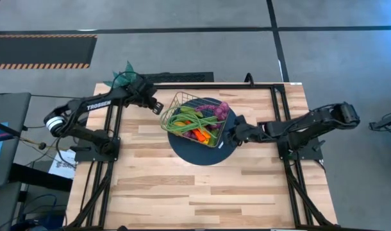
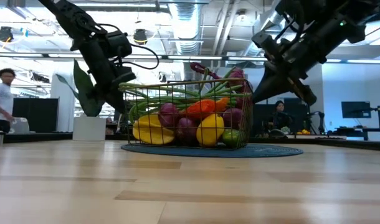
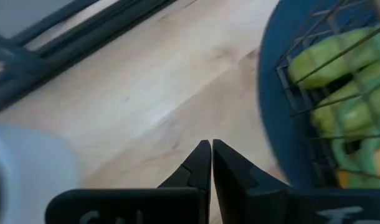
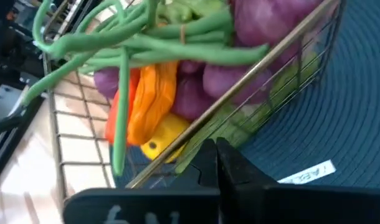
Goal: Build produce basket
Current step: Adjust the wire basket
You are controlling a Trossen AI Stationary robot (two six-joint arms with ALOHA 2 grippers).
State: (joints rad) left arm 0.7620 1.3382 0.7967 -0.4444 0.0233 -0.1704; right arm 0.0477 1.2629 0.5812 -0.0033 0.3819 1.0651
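The wire basket [image 1: 180, 101] sits on the dark blue round mat [image 1: 202, 154], full of produce: long green beans [image 4: 165, 37], purple onions [image 1: 221, 110], an orange pepper [image 4: 152, 99] and yellow fruits [image 2: 210, 129]. My left gripper [image 1: 159, 108] is shut and hovers over bare wood just left of the basket [image 3: 314, 37], apart from it. My right gripper [image 1: 229, 136] is shut, with its tips [image 4: 215, 144] close against the basket's right near wall [image 4: 271, 56], near the height of its rim. My right gripper points its shut fingertips at the top wire of the basket's right near wall [image 4: 196, 155], coming from the table's right and slanting down. Whether they touch the wire, I cannot tell. My left gripper touches nothing.
A spiky green plant [image 1: 122, 77] in a white pot [image 2: 90, 127] stands at the far left corner, behind my left arm. A white label [image 4: 308, 173] lies on the mat. Wood [image 1: 202, 199] stretches toward the near edge. People [image 2: 0, 99] are in the room beyond.
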